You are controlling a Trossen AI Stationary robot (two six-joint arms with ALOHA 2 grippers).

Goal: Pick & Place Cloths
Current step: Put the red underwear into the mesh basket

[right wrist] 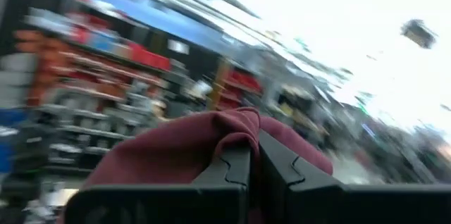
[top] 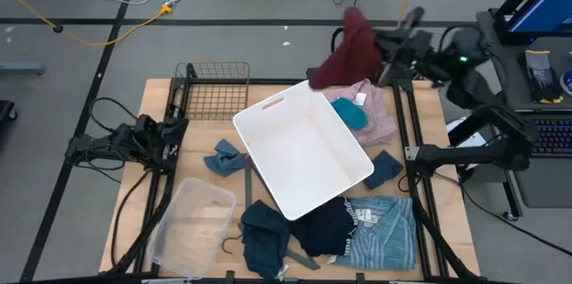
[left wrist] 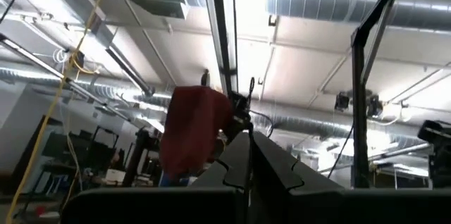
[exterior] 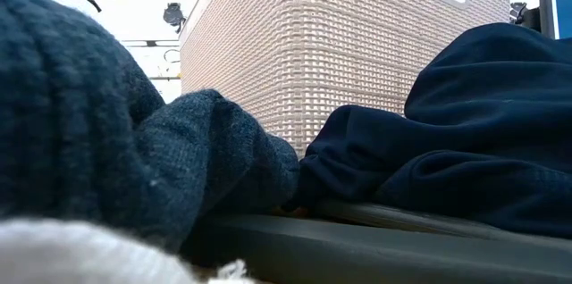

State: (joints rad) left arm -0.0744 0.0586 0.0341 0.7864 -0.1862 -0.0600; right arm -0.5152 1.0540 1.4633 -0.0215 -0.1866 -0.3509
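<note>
A dark red cloth [top: 351,54] hangs high above the table's far right part, with my right gripper [top: 374,50] shut on it; the left wrist view shows it in the air [left wrist: 192,134]. Under it a pink fleece [top: 382,116] and a teal cloth [top: 349,112] lie beside the tilted white basket [top: 268,132]. A blue striped shirt [top: 386,230], a navy cloth [top: 326,228] and a dark cloth [top: 264,238] lie at the near edge. My left gripper [left wrist: 250,155] is shut with nothing in it at the table's left, pointing upward. My right gripper pinches a bunched fold of the dark red cloth [right wrist: 238,124] between its two fingers, which come from the table's right side, slanting a little upward. The cloth drapes slack on both sides of the fingers and hangs below them, lifted clear of the table.
A clear plastic bin [top: 191,227] stands at the near left and a wire basket [top: 214,93] at the far left. Two small blue cloths [top: 224,158] [top: 385,168] lie beside the white basket. A grey hanger [top: 299,259] lies among the near cloths.
</note>
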